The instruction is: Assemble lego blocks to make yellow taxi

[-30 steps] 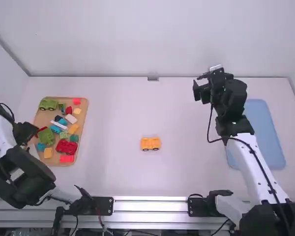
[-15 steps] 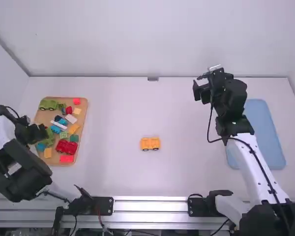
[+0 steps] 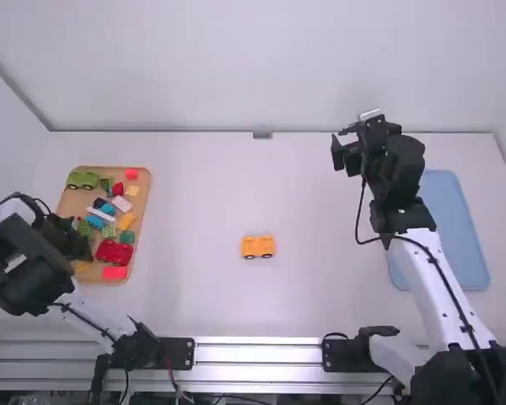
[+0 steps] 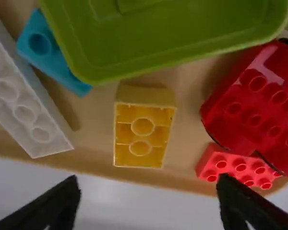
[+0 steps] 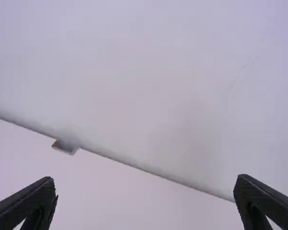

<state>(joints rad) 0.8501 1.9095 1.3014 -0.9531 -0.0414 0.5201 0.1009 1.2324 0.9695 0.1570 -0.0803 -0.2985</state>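
The yellow block (image 4: 141, 136) lies hollow side up toward the near edge of the tray (image 3: 144, 192), at left; my left gripper (image 4: 148, 191) is open, presumably to fetch it for the yellow car base (image 3: 258, 246) set mid-table, likely for building room.

The left gripper (image 3: 84, 245) hides part of the tray (image 3: 74, 201); the left wrist view cuts off the green piece (image 4: 158, 43) and the red piece (image 4: 252, 108).

Orange-yellow car (image 3: 258, 247), yellow block (image 4: 143, 132), red vehicle (image 4: 259, 103), tan tray (image 3: 143, 196), pale blue tray (image 3: 457, 228), white table (image 3: 202, 194)
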